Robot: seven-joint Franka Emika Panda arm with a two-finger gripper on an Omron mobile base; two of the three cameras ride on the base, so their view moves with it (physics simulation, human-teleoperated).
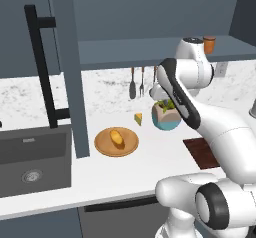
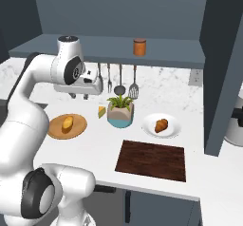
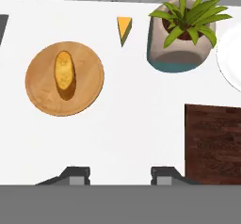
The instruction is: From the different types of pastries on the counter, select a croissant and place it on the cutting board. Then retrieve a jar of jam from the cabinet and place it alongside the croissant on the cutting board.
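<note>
My gripper (image 3: 120, 175) is open and empty, hanging high above the white counter (image 3: 132, 124), between the round wooden plate (image 3: 42, 91) and the dark cutting board (image 3: 214, 143). The paler golden pastry (image 3: 65, 73) lies on that wooden plate (image 2: 79, 128). On a white plate (image 2: 148, 125) right of the plant rests the orange-brown pastry (image 2: 161, 125). The cutting board (image 2: 152, 159) lies bare near the front edge. An orange-brown jar of jam (image 2: 139, 47) stands on the shelf of the open cabinet (image 1: 67, 57). The gripper (image 2: 79, 97) is far from all of them.
A potted plant (image 2: 120, 110) and a yellow cheese wedge (image 2: 101, 111) sit mid-counter. Utensils (image 2: 118, 80) hang on the backsplash. The dark sink (image 1: 32, 157) is at the left. Open cabinet doors stand at both sides, one with a black bar handle (image 1: 42, 67).
</note>
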